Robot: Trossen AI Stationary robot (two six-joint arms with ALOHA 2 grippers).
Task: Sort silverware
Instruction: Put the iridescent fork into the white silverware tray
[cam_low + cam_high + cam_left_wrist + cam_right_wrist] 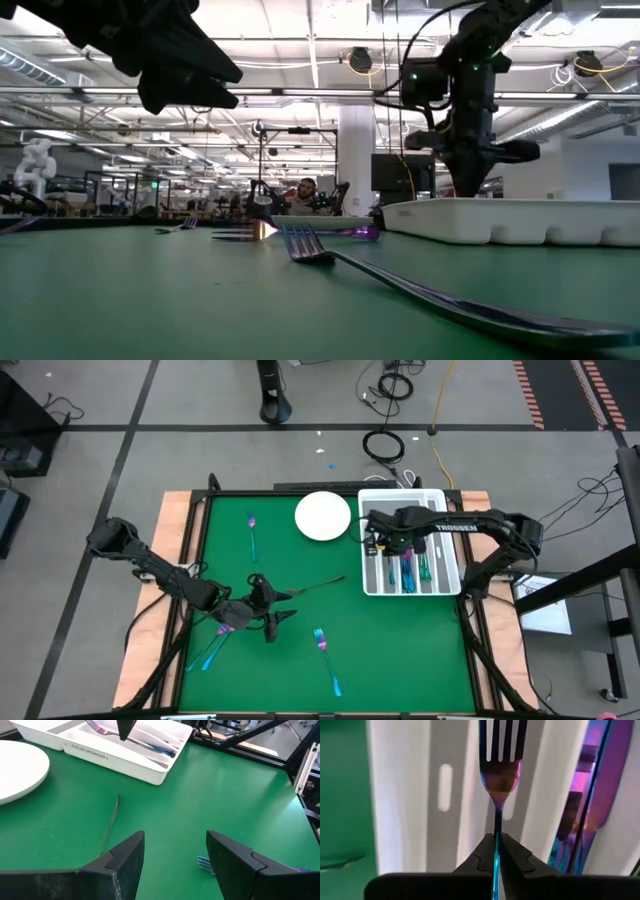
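**Fork held over the tray, ready to lower**

Right gripper (496, 851) above the white slotted tray (450, 585), fingers clamped shut on the handle of a fork (501, 765), tines pointing away over a tray slot. Left gripper (175, 855) low over the green tabletop (400, 650), fingers about half open and empty, near a dark utensil (318, 584) lying toward the middle. More silverware loose on the tabletop: one fork (327, 658) near the front edge, one piece (253, 532) beside the white plate (322, 516), a few (212, 645) by the left arm. Several pieces (410, 570) already in the tray.

For a clean placement, probably best: keep the fork lined up along the slot, lower until close to the slot floor, open only then, lift straight up. Risk, judged from the thin grip: handle swinging or catching a divider if released high.
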